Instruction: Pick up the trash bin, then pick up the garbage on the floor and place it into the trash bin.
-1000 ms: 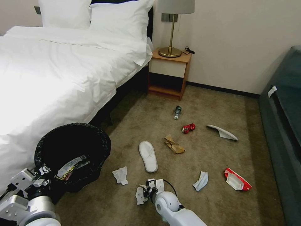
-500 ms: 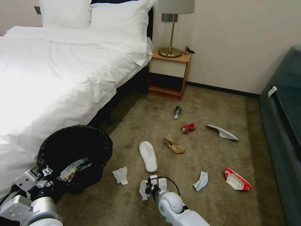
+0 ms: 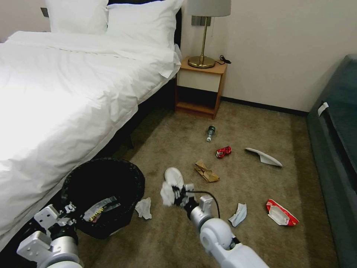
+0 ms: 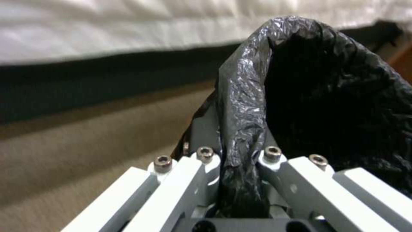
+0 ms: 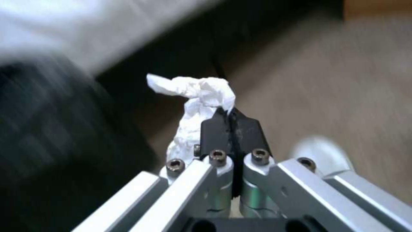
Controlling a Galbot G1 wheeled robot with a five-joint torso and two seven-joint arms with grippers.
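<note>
**Mia:** From the head camera, what do you see?

**Sam:** The trash bin (image 3: pixel 102 197) is near the bed (image 3: pixel 67 93), just off the carpet. The left gripper (image 3: pixel 68 211) holds it by the near rim. The right gripper (image 3: pixel 177 193) is up in the air beside the bin and holds a tissue (image 3: pixel 166 193). More garbage lies on the floor: another tissue (image 3: pixel 143 207), a slipper (image 3: pixel 174 176), a paper bag (image 3: pixel 205 171), a red can (image 3: pixel 223 152) and a little bottle (image 3: pixel 211 133).

**Mia:** And the left wrist camera?

**Sam:** The left gripper (image 4: pixel 234 161) is squeezed tight on the black bag (image 4: pixel 244 96) folded over the rim. I think the bag is thin and slippery, so the hard rim under it is the best place to pinch.

**Mia:** And the right wrist camera?

**Sam:** The black fingertips (image 5: pixel 214 130) are pressed together on the tissue (image 5: pixel 193 100). It sticks out the top and one side. I think it is very light and soft. It squashes, it won't break. Pinching the thick bunched middle looks safest, because a loose corner could tear or slip out.
</note>
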